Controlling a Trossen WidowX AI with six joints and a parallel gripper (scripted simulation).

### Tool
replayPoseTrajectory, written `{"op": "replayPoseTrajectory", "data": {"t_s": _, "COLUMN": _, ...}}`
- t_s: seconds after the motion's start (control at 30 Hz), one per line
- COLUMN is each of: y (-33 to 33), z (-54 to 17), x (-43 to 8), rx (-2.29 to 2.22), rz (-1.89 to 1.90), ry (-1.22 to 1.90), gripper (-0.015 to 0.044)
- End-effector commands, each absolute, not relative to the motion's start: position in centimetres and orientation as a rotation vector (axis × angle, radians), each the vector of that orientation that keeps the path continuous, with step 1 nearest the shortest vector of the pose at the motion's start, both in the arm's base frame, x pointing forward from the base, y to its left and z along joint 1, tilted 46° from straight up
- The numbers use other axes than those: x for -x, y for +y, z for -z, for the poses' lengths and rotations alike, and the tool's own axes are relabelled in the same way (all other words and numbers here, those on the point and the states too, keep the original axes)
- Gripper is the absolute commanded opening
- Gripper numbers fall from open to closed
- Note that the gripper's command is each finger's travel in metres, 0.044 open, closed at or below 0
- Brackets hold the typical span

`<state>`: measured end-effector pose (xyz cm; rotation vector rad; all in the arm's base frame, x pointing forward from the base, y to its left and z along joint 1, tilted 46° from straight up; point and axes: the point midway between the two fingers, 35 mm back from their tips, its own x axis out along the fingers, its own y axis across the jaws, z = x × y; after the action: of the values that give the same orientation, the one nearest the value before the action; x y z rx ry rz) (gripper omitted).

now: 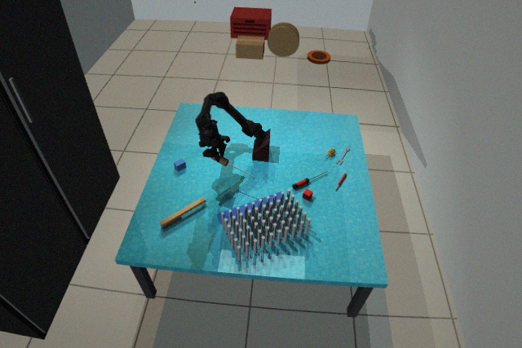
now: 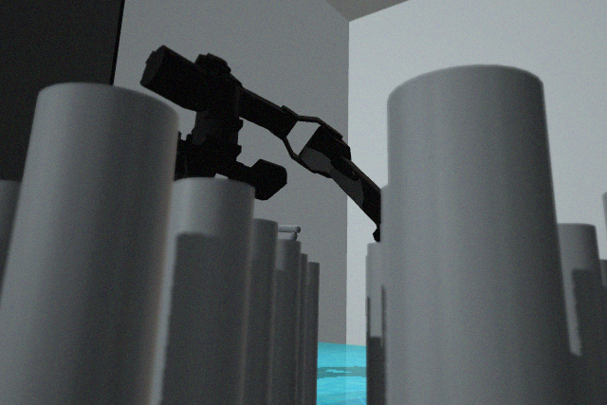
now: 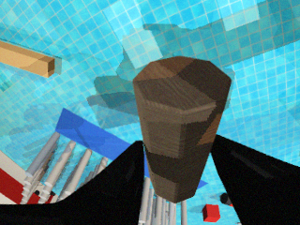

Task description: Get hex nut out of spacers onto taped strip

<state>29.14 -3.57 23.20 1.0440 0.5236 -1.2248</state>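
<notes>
Fingers: the gripper [image 1: 218, 156] [image 3: 176, 144] is closed around the brown wooden handle [image 1: 223, 161] [image 3: 175, 117], one finger either side.
Shaft: thin and pale, running from the handle out past the fingers toward the spacers [image 1: 263, 221] [image 2: 466, 224] [image 3: 80, 166], its tip short of them and apparently above the table [image 1: 168, 247].
Strip: the blue taped strip [image 1: 226, 214] [image 3: 94, 136] lies beyond the fingertips, on the near side of the spacers.
Risk, swing: turning the wrist while the long shaft is low could sweep its tip into the front spacers and topple one.
Risk, slip: a sideways load at the tip might twist the tapered handle between the fingers.
Hidden: the hex nut cannot be made out; presumably it is down among the spacers.
Unclear: the tip's shape, perhaps a small hook; the wrist view hides the shaft behind the handle.
</notes>
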Motion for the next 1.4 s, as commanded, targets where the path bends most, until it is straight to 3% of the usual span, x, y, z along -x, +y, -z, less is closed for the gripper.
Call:
{"op": "replayPoseTrajectory", "data": {"t_s": 0.0, "y": -2.5, "z": -22.7, "x": -29.6, "rx": -1.190, "rz": 1.258, "ry": 0.484, "gripper": 0.0000}}
{"op": "replayPoseTrajectory", "data": {"t_s": 0.67, "y": 2.0, "z": -20.2, "x": -31.0, "rx": -1.789, "rz": 1.492, "ry": 0.269, "gripper": 0.0000}}
{"op": "replayPoseTrajectory", "data": {"t_s": 0.9, "y": 2.2, "z": -20.1, "x": -31.0, "rx": -1.808, "rz": 1.501, "ry": 0.261, "gripper": 0.0000}}
{"op": "replayPoseTrajectory", "data": {"t_s": 1.37, "y": -2.9, "z": -14.9, "x": -33.0, "rx": -1.809, "rz": 1.505, "ry": 0.266, "gripper": 0.0000}}
